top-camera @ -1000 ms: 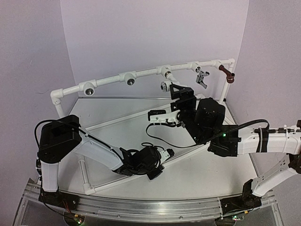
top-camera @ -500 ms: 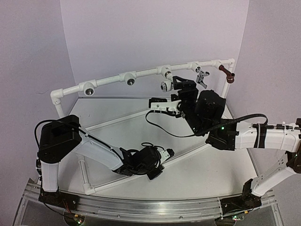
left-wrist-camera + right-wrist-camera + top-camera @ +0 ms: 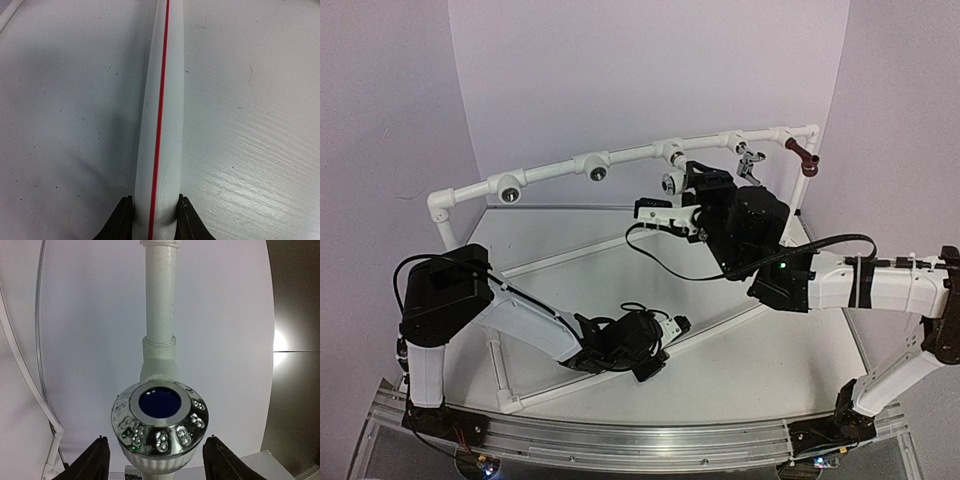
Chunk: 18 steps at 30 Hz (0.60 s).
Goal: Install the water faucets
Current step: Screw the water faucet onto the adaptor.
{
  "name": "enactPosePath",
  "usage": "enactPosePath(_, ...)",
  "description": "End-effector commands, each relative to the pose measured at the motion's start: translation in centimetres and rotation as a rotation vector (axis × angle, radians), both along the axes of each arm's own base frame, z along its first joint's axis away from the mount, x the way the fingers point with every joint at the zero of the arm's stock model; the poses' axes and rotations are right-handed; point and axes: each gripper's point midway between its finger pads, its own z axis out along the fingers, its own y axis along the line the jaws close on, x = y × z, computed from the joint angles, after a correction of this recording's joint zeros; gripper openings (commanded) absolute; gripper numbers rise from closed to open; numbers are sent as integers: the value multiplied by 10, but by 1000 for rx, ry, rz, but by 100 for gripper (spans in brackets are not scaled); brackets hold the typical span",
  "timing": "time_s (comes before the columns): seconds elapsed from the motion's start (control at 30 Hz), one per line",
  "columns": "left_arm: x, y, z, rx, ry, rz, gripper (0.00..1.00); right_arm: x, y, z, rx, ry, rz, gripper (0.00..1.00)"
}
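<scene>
Since a second ago the right arm has stretched further forward and up toward the PVC pipe frame [image 3: 550, 170], its forearm now lying flatter over the table [image 3: 770, 360], and the right gripper [image 3: 157, 440] has narrowed around the white faucet [image 3: 671, 184] that hangs from the frame's middle socket. In the right wrist view that faucet's chrome-ringed head with its dark blue centre fills the space between the two fingers, which are spread to either side of it with only a thin gap showing on each flank, so nothing is pinched. The wrist is turned so the gripper points at the frame from the near side, level with the faucet's head. The left arm has not shifted: it lies low and folded across the table well in front of the frame, its gripper [image 3: 154, 210] pressed together on a red-striped white pipe [image 3: 160, 100] that runs away from the fingers. The silver faucet [image 3: 751, 164] and the red-brown faucet [image 3: 803, 156] sit as before in the frame's right end, the red-brown one at the corner
</scene>
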Motion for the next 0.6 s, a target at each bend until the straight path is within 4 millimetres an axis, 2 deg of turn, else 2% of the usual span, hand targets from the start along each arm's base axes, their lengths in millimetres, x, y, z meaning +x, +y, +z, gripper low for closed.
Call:
enactPosePath(0.0, -50, 116, -123, 443, 265, 109, 0, 3, 0, 31, 116, -53, 3, 62)
enactPosePath(0.57, -50, 115, -122, 439, 264, 111, 0, 6, 3, 38, 141, -75, -1, 49)
